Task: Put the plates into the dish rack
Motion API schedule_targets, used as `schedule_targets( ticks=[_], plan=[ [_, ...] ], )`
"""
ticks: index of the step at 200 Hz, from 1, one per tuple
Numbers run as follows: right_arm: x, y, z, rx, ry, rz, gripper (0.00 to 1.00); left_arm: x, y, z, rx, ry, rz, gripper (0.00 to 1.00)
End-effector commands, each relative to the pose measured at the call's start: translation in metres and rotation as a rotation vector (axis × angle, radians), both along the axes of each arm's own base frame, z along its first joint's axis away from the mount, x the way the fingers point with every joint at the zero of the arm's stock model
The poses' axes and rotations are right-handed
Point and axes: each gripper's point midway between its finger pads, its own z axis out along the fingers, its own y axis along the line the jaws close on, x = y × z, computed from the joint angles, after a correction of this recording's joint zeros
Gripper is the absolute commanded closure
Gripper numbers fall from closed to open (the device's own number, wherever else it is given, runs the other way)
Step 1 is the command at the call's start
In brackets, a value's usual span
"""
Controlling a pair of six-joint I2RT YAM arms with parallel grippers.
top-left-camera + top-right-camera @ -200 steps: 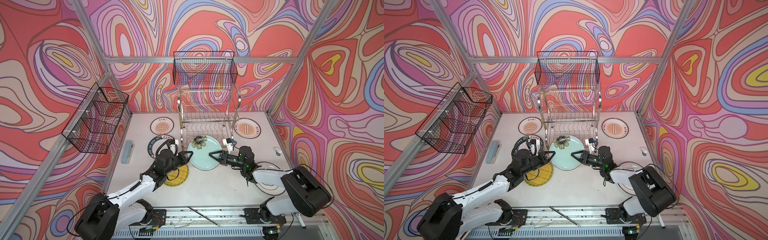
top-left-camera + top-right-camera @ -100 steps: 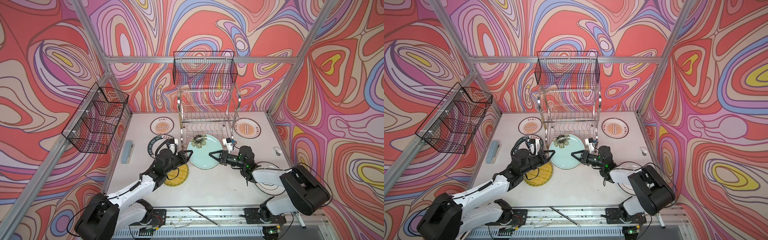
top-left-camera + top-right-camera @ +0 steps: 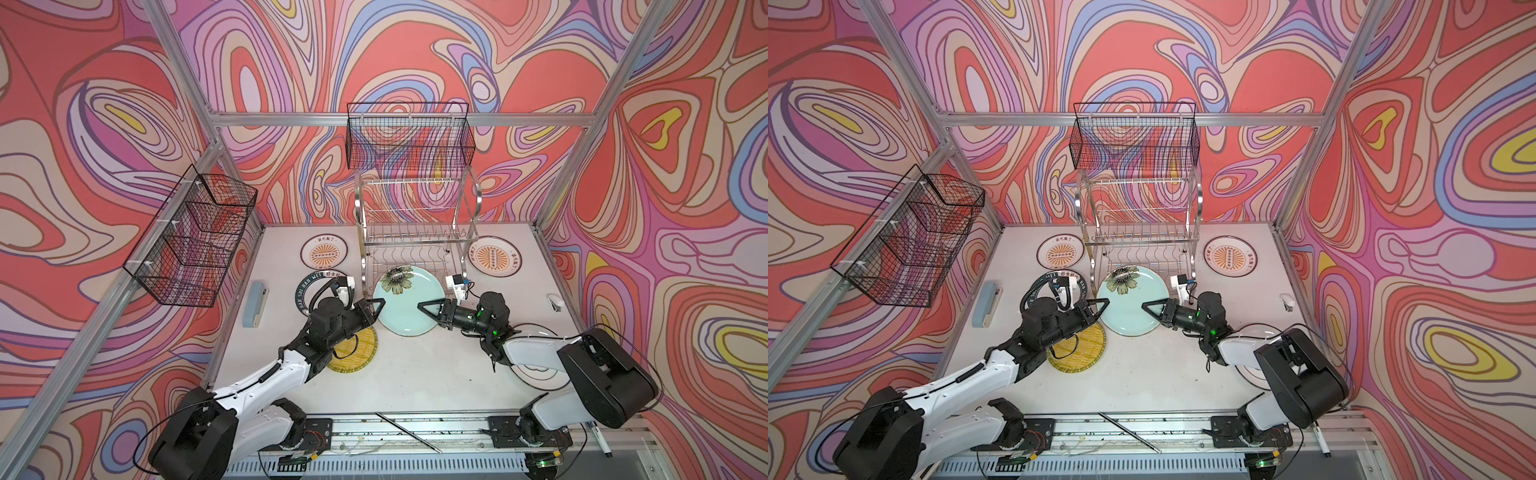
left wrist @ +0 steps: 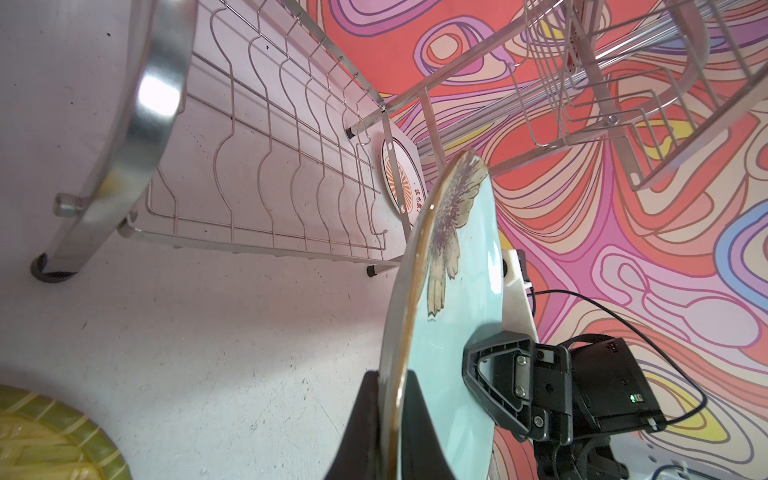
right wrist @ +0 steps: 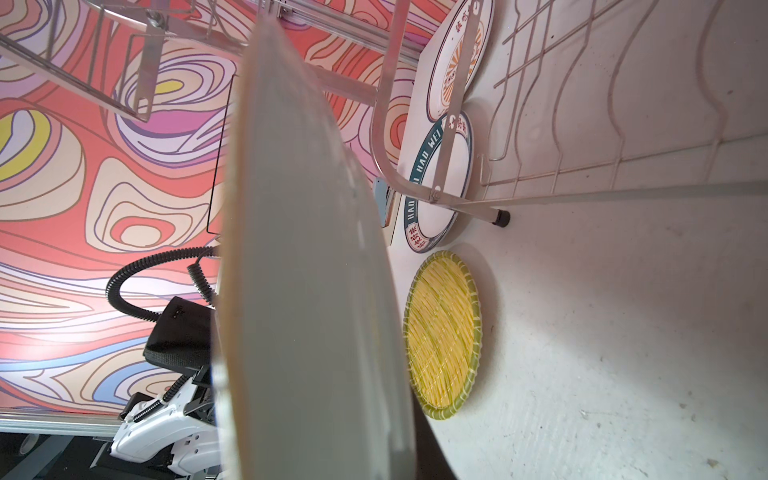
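Observation:
The pale aqua flower plate (image 3: 405,307) (image 3: 1129,309) hangs face-up well above the table, in front of the chrome dish rack (image 3: 415,216) (image 3: 1138,216), flower end toward the lower shelf (image 4: 270,166). My left gripper (image 3: 376,309) (image 3: 1100,305) (image 4: 390,415) is shut on its left rim, one finger on each face. My right gripper (image 3: 424,309) (image 3: 1148,307) (image 5: 374,457) is shut on the opposite rim; the plate's pale underside (image 5: 299,249) fills that wrist view. Still flat on the table are the yellow woven plate (image 3: 357,357) (image 5: 442,332), the green-lettered plate (image 3: 305,286) and two orange-sunburst plates (image 3: 324,252) (image 3: 493,259).
A black-ringed white plate (image 3: 536,370) lies under the right arm. Black mesh baskets hang on the left wall (image 3: 195,237) and above the rack (image 3: 409,137). A blue-grey case (image 3: 255,303) lies left, a small white item (image 3: 555,301) right, a thin rod (image 3: 409,432) on the front rail.
My right gripper's jaws have closed onto the aqua plate's right rim. The left gripper keeps its hold, and the plate and both arms have barely shifted.

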Motion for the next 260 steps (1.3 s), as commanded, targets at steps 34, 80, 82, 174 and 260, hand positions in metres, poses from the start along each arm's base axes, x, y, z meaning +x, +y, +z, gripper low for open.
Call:
schedule_targets(
  ticks=[34, 80, 82, 174, 260],
  plan=[
    [0.007, 0.000, 0.029, -0.042, -0.123, -0.061, 1.00, -0.004, -0.003, 0.023, 0.026, -0.084, -0.026, 0.55],
    [0.009, -0.008, 0.037, -0.113, -0.163, -0.108, 1.00, -0.007, 0.005, 0.026, 0.082, -0.101, -0.009, 0.38],
    [0.009, -0.009, 0.036, -0.118, -0.162, -0.109, 1.00, -0.007, 0.005, 0.027, 0.086, -0.102, -0.008, 0.38],
    [-0.001, -0.014, 0.067, -0.184, -0.283, -0.090, 1.00, 0.001, 0.041, 0.094, 0.444, -0.327, 0.073, 0.33],
    [-0.031, -0.022, 0.116, -0.165, -0.431, -0.051, 1.00, 0.005, 0.057, 0.134, 0.533, -0.465, 0.142, 0.29]
  ],
)
